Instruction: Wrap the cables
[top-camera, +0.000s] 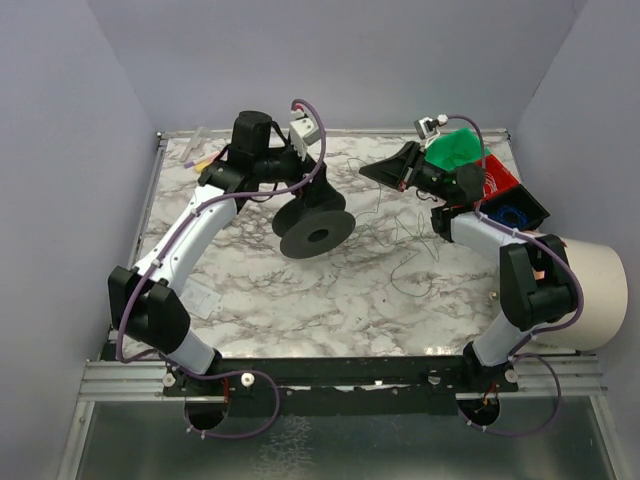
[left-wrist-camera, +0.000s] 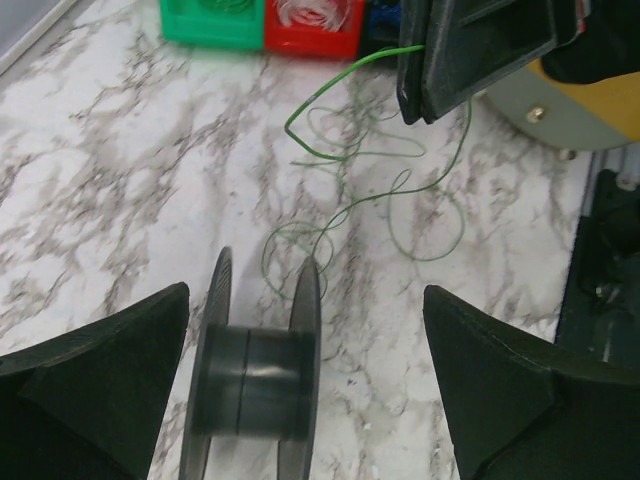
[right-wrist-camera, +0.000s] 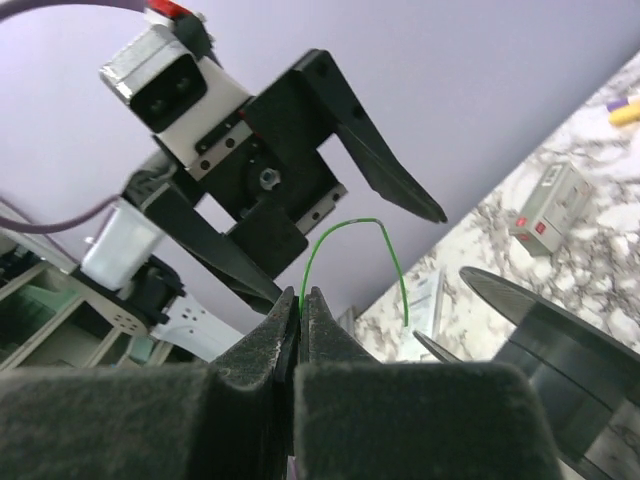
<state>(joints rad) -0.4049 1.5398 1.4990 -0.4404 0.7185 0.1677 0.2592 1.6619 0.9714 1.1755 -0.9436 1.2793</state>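
Right gripper (right-wrist-camera: 300, 300) clamps the cable (right-wrist-camera: 352, 222) end; its slack runs across the worktop (top-camera: 300, 310) toward the spool (left-wrist-camera: 250, 370), flanked by the left gripper's (left-wrist-camera: 305, 310) spread fingers.

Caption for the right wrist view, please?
Right pincer shut on a thin green cable, open left pincer facing it, black spool at right.

The desk (top-camera: 300, 310) had a white marble pattern with grey veins. The round plastic spool (top-camera: 318, 236) was black. The thin loose cable (left-wrist-camera: 320, 92) looked green in both wrist views, but only pale grey from above. The wedge-shaped fingers (left-wrist-camera: 100, 380) of both arms were matt black. The arm links (top-camera: 195, 235) were white with black joints, and the thick cords (top-camera: 119, 330) along them were purple. The first plastic bin (top-camera: 458, 150) was green, the second plastic bin (top-camera: 500, 172) red. The walls (top-camera: 60, 150) were pale lilac.
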